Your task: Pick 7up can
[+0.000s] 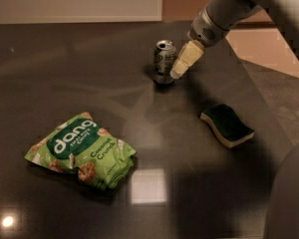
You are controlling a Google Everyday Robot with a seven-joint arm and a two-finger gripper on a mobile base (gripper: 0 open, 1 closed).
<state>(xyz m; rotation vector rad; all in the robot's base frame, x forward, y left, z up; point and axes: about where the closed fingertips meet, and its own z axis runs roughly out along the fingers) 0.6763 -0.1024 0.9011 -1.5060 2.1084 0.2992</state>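
Table (89, 68): dark, smooth, glossy, with lamp glare. 7up can (163, 59): metal, shiny silver top; snack bag (82, 151): glossy crinkled plastic film; sponge (228, 125): matt, rough-looking green top. Gripper (176, 73): matt cream plastic, just right of can.

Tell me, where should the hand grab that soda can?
Probably mid-body on the 7up can, coming from its right in the picture. It stands upright with curved sides bare, and the hand hovers close beside it there; the sponge and snack bag lie apart.
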